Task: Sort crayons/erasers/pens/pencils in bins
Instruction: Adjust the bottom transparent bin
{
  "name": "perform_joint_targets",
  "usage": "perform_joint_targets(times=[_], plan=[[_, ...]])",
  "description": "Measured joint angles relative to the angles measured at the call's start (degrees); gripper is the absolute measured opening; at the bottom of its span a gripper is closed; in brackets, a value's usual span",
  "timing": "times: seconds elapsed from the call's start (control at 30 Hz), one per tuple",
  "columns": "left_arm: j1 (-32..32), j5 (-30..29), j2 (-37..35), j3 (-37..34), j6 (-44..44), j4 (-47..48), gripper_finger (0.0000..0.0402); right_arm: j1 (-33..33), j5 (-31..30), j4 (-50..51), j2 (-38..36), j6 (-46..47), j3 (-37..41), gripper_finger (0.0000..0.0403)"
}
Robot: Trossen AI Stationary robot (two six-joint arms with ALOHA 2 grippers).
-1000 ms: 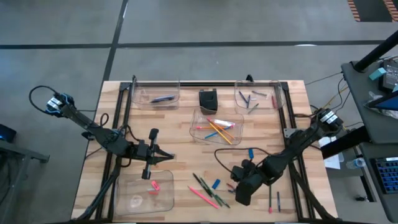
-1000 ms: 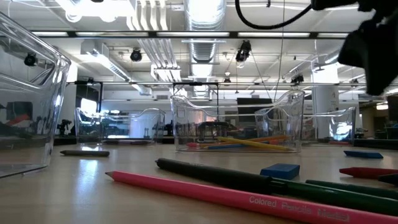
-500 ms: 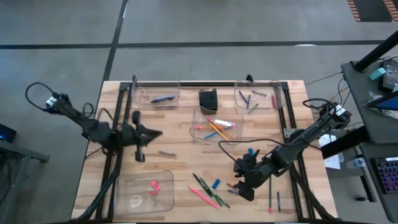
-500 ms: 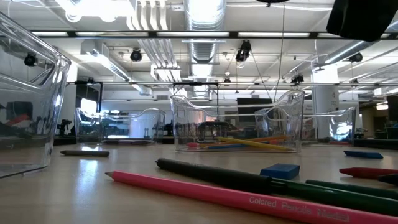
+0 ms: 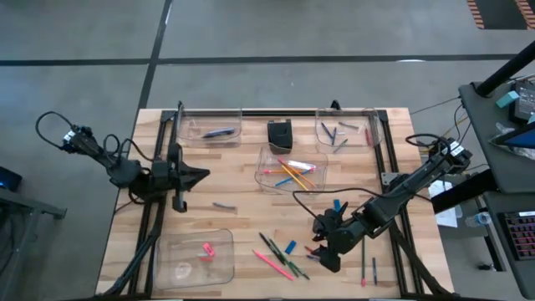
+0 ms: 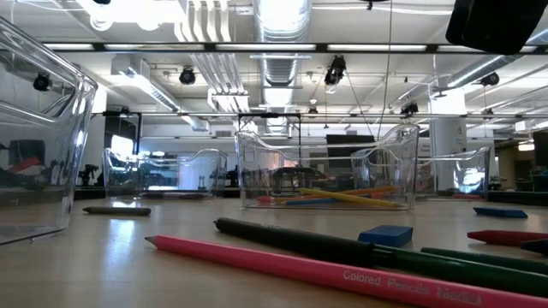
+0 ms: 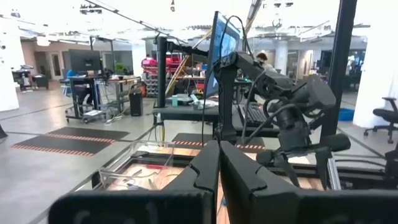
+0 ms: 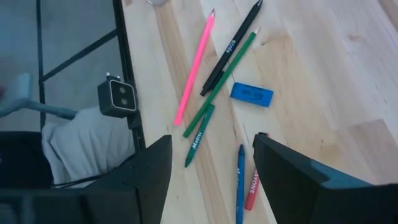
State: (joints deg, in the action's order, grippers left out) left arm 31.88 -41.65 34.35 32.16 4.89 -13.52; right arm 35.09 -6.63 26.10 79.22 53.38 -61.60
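Evidently the left claw [image 5: 194, 175] is pressed together and empty, raised at the worktop's [image 5: 242, 242] left side, a grey crayon [image 5: 222, 205] lying just ahead of it. Further right, the right claw [image 8: 211, 180] hangs spread apart and empty directly over the loose pencils [image 8: 195, 67], with a blue eraser [image 8: 252, 94] just beyond them. These sticks look light, stiff and prone to roll, so a pinch at mid-length across the shaft seems best; the eraser is blocky and grippy, easier taken across its short sides.

Your right gripper [image 8: 211, 180] spread above blue crayon [image 8: 239, 185]; blue eraser [image 8: 251, 94] at 1 o'clock, pink pencil [image 8: 194, 67] at 11.
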Motion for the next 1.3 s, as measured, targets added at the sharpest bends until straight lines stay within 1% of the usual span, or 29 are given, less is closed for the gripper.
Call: perform_joint_targets(times=[0.23, 0.4, 0.47, 0.57, 0.63, 0.7, 0.77, 0.8, 0.87, 0.93, 0.97, 1.0, 1.17, 1.23, 1.3], plan=[[0.00, 0.11, 4.66, -0.09, 0.00, 0.03, 0.0000, 0.00, 0.03, -0.04, 0.06, 0.00, 0.00, 0.0215], [0.00, 0.10, 9.68, -0.09, 0.00, 0.00, 0.0000, 0.00, 0.84, -1.37, 0.07, -0.01, 0.00, 0.0215], [0.00, 0.09, 11.97, -0.11, 0.01, -0.01, 0.0000, 0.00, 3.65, -1.05, -0.23, -2.64, 0.00, 0.0215], [0.00, 0.09, 15.79, -0.11, 0.02, -0.02, 0.0000, 0.02, 3.67, -1.69, -0.70, -7.96, 0.00, 0.0215], [0.00, 0.08, 18.51, -0.11, 0.02, 0.00, 0.0000, 0.02, 3.14, -2.92, -0.69, -7.74, 0.00, 0.0215], [0.00, 0.07, 21.41, -0.11, 0.02, -0.04, 0.0000, 0.05, 0.47, -2.54, -0.61, -3.40, 0.00, 0.0217], [0.00, 0.05, 24.34, -0.11, 0.02, -0.02, 0.0000, 0.72, -3.97, -1.51, -0.30, -1.56, 0.00, 0.0232], [0.00, 0.05, 25.88, -0.11, 0.02, -0.04, 0.0000, 1.13, -5.98, -1.38, 0.05, -1.31, 0.00, 0.0247], [0.00, 0.04, 28.96, -0.11, 0.02, -0.01, 0.0000, 2.17, -8.71, -1.50, 1.05, -0.56, -0.02, 0.0292], [0.00, 0.04, 32.19, -0.11, 0.02, -0.05, 0.0000, 3.01, -11.83, 0.94, 2.03, -0.28, -1.18, 0.0352], [0.00, 0.04, 33.74, -0.11, 0.02, -0.03, 0.0000, 3.26, -12.85, 2.53, 2.43, 0.52, -2.20, 0.0376], [0.00, 0.04, 35.41, -0.11, 0.02, -0.06, 0.0000, 3.34, -13.86, 3.87, 2.87, 1.64, -3.40, 0.0387], [0.01, 0.12, 43.71, -0.11, -0.01, -0.14, 0.0000, 3.41, -14.43, 11.87, 6.25, -0.03, -10.17, 0.0398], [0.07, 0.07, 46.99, -0.11, 0.00, -0.23, 0.0000, 3.33, -14.41, 16.68, 6.73, -0.48, -12.44, 0.0394], [0.02, -0.57, 49.76, 0.13, -0.30, -1.41, 0.0000, 2.60, -14.31, 18.53, 7.12, 0.79, -14.17, 0.0393]])
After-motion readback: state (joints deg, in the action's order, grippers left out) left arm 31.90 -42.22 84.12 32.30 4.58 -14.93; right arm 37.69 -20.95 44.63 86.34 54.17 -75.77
